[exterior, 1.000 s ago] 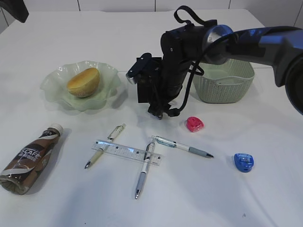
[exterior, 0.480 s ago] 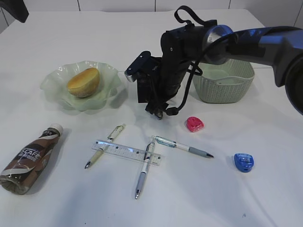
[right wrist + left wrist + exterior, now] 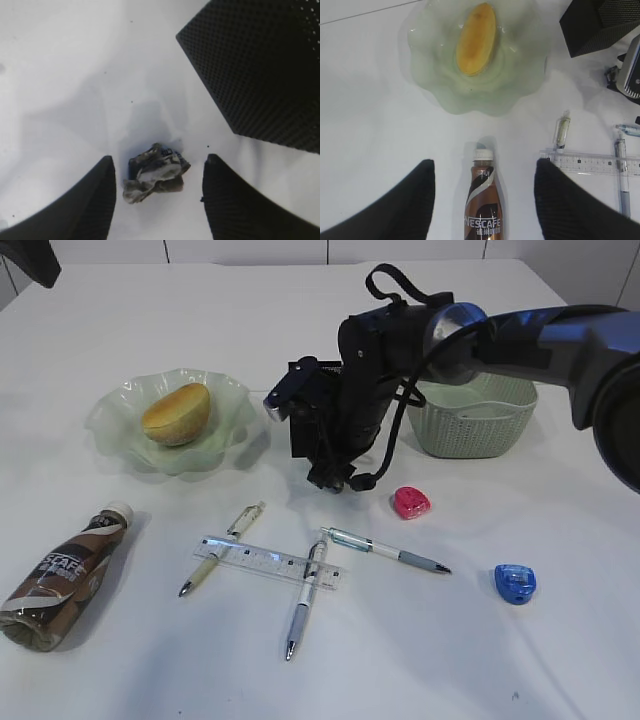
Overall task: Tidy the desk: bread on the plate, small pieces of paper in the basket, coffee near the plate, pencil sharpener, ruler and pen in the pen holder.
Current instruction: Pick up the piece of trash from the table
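My right gripper (image 3: 158,165) is open above a greyish crumpled piece of paper (image 3: 155,174) lying on the desk (image 3: 500,660), beside the black mesh pen holder (image 3: 265,70). In the exterior view the arm hides that paper. My left gripper (image 3: 484,167) is open high over the lying coffee bottle (image 3: 482,200), not touching it. The bread (image 3: 177,412) rests on the green plate (image 3: 110,425). The ruler (image 3: 268,561) lies across two pens (image 3: 222,548) (image 3: 303,598); a third pen (image 3: 385,550) lies to the right. Pink (image 3: 412,502) and blue (image 3: 515,582) pencil sharpeners lie on the desk. The basket (image 3: 472,415) stands at the back right.
The right arm (image 3: 380,360) reaches across the middle, between the plate and the basket, close against the pen holder (image 3: 300,430). A dark part of the left arm (image 3: 25,260) shows at the top left corner.
The right arm has shifted slightly over the paper; its jaws stay open. Nothing on the desk has moved.
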Available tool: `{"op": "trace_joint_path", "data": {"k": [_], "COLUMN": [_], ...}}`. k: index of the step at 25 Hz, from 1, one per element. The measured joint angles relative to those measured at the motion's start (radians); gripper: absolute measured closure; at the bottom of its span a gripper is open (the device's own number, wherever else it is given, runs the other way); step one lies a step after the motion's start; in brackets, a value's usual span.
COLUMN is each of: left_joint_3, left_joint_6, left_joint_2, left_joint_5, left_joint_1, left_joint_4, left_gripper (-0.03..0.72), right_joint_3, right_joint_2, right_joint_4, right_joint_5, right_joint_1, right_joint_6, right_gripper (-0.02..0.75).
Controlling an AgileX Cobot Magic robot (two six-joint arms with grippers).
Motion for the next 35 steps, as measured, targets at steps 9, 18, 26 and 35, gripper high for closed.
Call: {"op": "trace_joint_path", "data": {"k": [9, 18, 26, 35], "left_joint_3": [0.000, 0.000, 0.000, 0.000], "left_joint_6": [0.000, 0.000, 0.000, 0.000], "left_joint_2": [0.000, 0.000, 0.000, 0.000], "left_joint_5": [0.000, 0.000, 0.000, 0.000], "left_joint_1": [0.000, 0.000, 0.000, 0.000], "left_joint_4": [0.000, 0.000, 0.000, 0.000], "left_gripper": [0.251, 0.251, 0.251, 0.251], "right_joint_3": [0.000, 0.000, 0.000, -0.006], "right_joint_2": [0.024, 0.025, 0.025, 0.039], "right_joint_4": [0.000, 0.000, 0.000, 0.020], "right_joint_5": [-0.002, -0.006, -0.007, -0.008], "right_joint_1": [0.000, 0.000, 0.000, 0.000], "right_joint_6": [0.000, 0.000, 0.000, 0.000], "right_gripper": [0.295, 0.296, 0.418, 0.508]}}
